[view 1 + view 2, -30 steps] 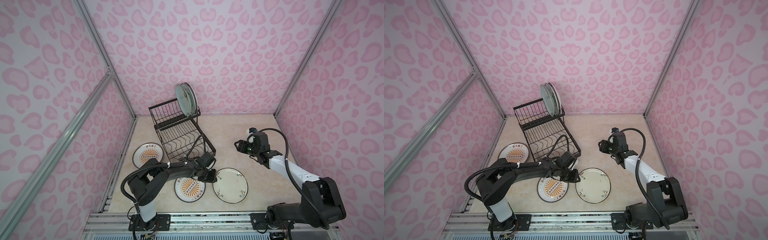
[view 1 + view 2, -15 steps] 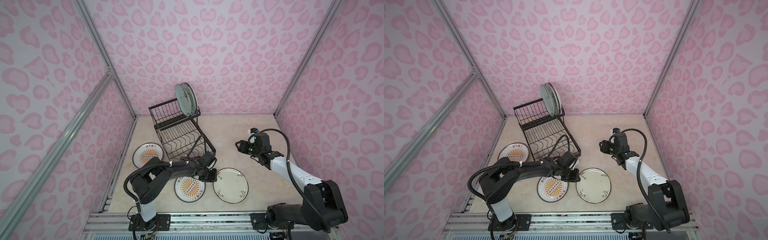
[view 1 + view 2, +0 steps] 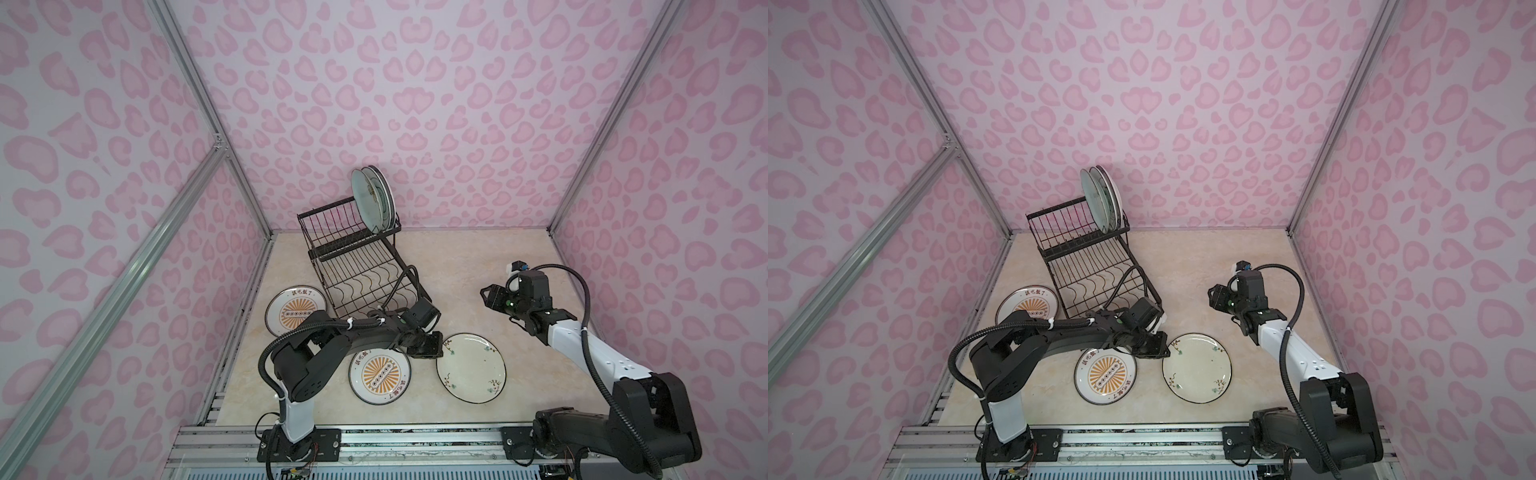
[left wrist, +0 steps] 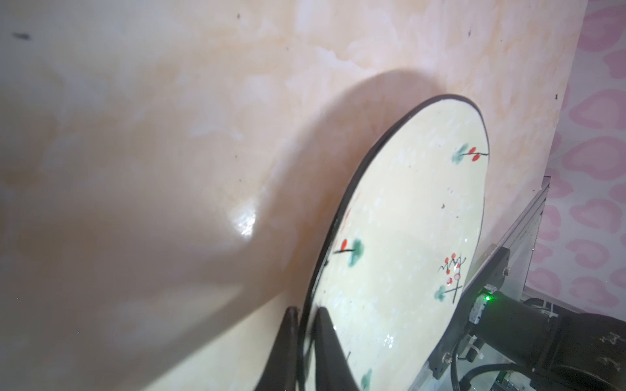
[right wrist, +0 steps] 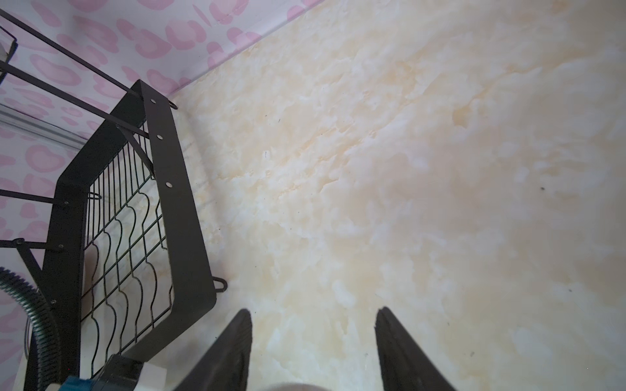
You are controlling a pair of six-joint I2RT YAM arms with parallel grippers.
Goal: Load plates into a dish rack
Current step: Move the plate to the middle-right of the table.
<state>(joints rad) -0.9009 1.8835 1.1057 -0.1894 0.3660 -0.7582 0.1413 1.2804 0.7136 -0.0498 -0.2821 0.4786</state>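
The left claw (image 4: 304, 313) pinches the floral plate (image 4: 406, 220) at the rim nearest it, probably to lift it toward the rack (image 5: 183, 220). The right claw (image 5: 313, 313) hangs with jaws apart, holding nothing.

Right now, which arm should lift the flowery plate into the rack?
Left. The left hand is shut on the rim of the flowery plate, near the rack. The right hand is open, empty, and away over bare table.

The fingers (image 4: 328, 342) of the left gripper (image 4: 306, 309) have closed on the cream floral-sprig plate (image 4: 406, 220).
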